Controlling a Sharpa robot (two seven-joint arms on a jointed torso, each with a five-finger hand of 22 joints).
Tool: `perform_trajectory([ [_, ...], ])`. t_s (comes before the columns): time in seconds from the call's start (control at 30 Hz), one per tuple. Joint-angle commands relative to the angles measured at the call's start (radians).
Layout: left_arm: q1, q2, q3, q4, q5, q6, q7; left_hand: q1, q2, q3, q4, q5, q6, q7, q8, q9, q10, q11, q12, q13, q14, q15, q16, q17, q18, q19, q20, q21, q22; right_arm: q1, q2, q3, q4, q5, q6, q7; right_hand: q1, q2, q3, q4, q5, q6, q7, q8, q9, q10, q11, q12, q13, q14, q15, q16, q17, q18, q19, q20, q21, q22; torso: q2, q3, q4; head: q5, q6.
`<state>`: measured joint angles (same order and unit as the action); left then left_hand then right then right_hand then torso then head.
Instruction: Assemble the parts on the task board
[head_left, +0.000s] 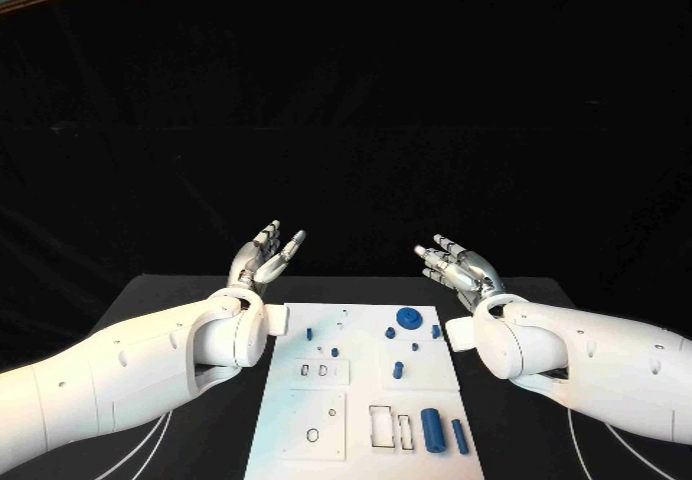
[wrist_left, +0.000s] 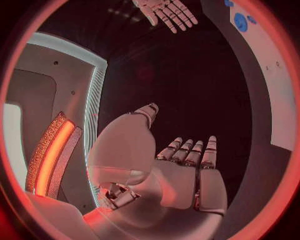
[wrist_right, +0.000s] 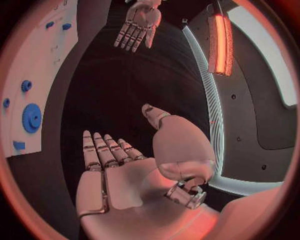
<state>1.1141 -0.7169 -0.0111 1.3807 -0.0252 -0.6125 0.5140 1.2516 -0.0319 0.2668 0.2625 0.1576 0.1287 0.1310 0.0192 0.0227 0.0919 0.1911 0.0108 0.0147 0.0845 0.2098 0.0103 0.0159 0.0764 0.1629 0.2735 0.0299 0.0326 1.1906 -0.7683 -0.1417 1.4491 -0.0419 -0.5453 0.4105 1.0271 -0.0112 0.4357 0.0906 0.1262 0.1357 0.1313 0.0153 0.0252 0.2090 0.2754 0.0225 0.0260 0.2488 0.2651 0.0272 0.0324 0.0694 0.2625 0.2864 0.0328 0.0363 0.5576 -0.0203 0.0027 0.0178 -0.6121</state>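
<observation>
A black counter carries a white task board lying flat at its middle, reaching toward the near edge, with thin white cables alongside.

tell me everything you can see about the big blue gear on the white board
The round blue toothed gear looks like matte plastic, with a toothed rim and a raised hub at its centre. It lies flat near the far edge of the white rectangular task board, right of middle, the widest round part among the smaller blue pieces. Nothing touches it; both hands are raised clear of the board.
</observation>
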Motion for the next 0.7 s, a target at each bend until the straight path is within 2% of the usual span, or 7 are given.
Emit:
perform_trajectory([
  [0.03,0.003,0.003,0.001,-0.002,-0.026,0.072,0.026,0.049,-0.006,0.014,0.011,0.009,0.012,0.117,0.005,0.002,0.004,0.018,0.006,0.002,0.003,0.017,0.007,0.003,0.020,0.005,0.018,0.007,0.003,0.019,0.005,-0.015,-0.018,-0.067,0.187,-0.063,0.031,-0.002,0.018,-0.020,0.003,0.031,0.172,0.013,0.006,0.035,0.008,0.010,0.005,0.042,0.008,0.013,0.008,0.014,0.021,0.008,0.012,0.005,0.000,-0.0002,0.0001,0.000,0.000],
  [0.23,0.003,0.003,0.001,-0.002,-0.026,0.072,0.026,0.085,-0.022,0.030,0.018,0.007,0.042,0.136,0.013,0.009,0.044,0.038,0.012,0.007,0.051,0.038,0.018,0.013,0.021,0.019,0.021,0.019,0.009,0.033,0.006,-0.029,-0.031,-0.078,0.225,-0.077,0.128,-0.026,0.050,-0.106,0.003,0.237,0.166,0.072,0.046,0.260,-0.007,0.042,0.022,0.267,-0.015,0.066,0.041,0.038,0.114,0.004,0.045,0.020,0.000,-0.0002,0.0001,0.000,0.000],
  [0.27,0.003,-0.034,0.000,0.004,-0.074,0.118,0.017,0.107,-0.025,0.039,0.014,0.006,0.096,0.146,0.028,0.019,0.094,0.053,0.020,0.013,0.110,0.042,0.035,0.025,0.016,0.058,0.022,0.038,0.018,0.035,-0.011,-0.028,-0.042,-0.279,0.136,-0.023,0.158,-0.038,0.055,-0.128,0.002,0.316,0.163,0.096,0.061,0.388,-0.018,0.059,0.030,0.394,-0.032,0.098,0.059,0.054,0.184,0.005,0.068,0.030,0.007,-0.0034,-0.0073,-0.001,-0.006],
  [0.37,0.003,-0.042,0.000,0.008,-0.075,0.117,0.023,0.148,-0.048,0.038,0.005,0.003,0.184,0.153,0.056,0.038,0.155,0.060,0.023,0.017,0.212,0.049,0.066,0.045,0.007,0.195,0.020,0.100,0.049,0.038,-0.017,-0.028,-0.047,-0.366,0.107,-0.019,0.218,-0.077,0.062,-0.178,0.002,0.450,0.145,0.137,0.087,0.587,-0.039,0.082,0.039,0.552,-0.054,0.133,0.079,0.075,0.277,0.003,0.096,0.039,0.012,-0.0027,-0.0061,-0.005,-0.006],
  [0.43,0.003,-0.050,0.000,0.012,-0.075,0.120,0.027,0.185,-0.064,0.033,-0.011,0.001,0.289,0.158,0.094,0.061,0.319,0.071,0.056,0.034,0.372,0.037,0.120,0.077,0.032,0.412,0.017,0.198,0.096,0.042,-0.020,-0.028,-0.053,-0.434,0.090,-0.023,0.244,-0.092,0.066,-0.197,-0.001,0.530,0.133,0.159,0.100,0.667,-0.053,0.083,0.039,0.594,-0.068,0.138,0.081,0.091,0.346,0.004,0.114,0.043,0.017,-0.0020,-0.0056,-0.006,-0.004],
  [0.53,0.004,-0.060,0.000,0.019,-0.081,0.132,0.025,0.221,-0.079,0.027,-0.030,-0.002,0.457,0.149,0.156,0.098,0.597,0.054,0.109,0.050,0.660,-0.003,0.226,0.136,0.083,0.552,0.012,0.275,0.120,0.049,-0.024,-0.027,-0.058,-0.517,0.079,-0.034,0.262,-0.111,0.082,-0.212,0.035,0.658,0.119,0.192,0.120,0.744,-0.073,0.079,0.038,0.667,-0.091,0.153,0.087,0.112,0.484,0.000,0.156,0.055,0.024,0.0001,-0.0041,-0.011,-0.005],
  [0.7,0.008,-0.080,0.000,0.041,-0.119,0.148,0.001,0.257,-0.087,0.032,-0.054,-0.002,0.659,0.123,0.231,0.140,0.790,0.017,0.136,0.055,0.781,-0.044,0.275,0.173,0.107,0.660,-0.008,0.345,0.142,0.062,-0.032,-0.026,-0.060,-0.637,0.080,-0.065,0.259,-0.129,0.108,-0.211,0.041,0.710,0.108,0.194,0.121,0.807,-0.088,0.057,0.037,0.745,-0.113,0.165,0.091,0.116,0.562,-0.017,0.178,0.053,0.038,0.0012,-0.0026,-0.013,-0.003],
])
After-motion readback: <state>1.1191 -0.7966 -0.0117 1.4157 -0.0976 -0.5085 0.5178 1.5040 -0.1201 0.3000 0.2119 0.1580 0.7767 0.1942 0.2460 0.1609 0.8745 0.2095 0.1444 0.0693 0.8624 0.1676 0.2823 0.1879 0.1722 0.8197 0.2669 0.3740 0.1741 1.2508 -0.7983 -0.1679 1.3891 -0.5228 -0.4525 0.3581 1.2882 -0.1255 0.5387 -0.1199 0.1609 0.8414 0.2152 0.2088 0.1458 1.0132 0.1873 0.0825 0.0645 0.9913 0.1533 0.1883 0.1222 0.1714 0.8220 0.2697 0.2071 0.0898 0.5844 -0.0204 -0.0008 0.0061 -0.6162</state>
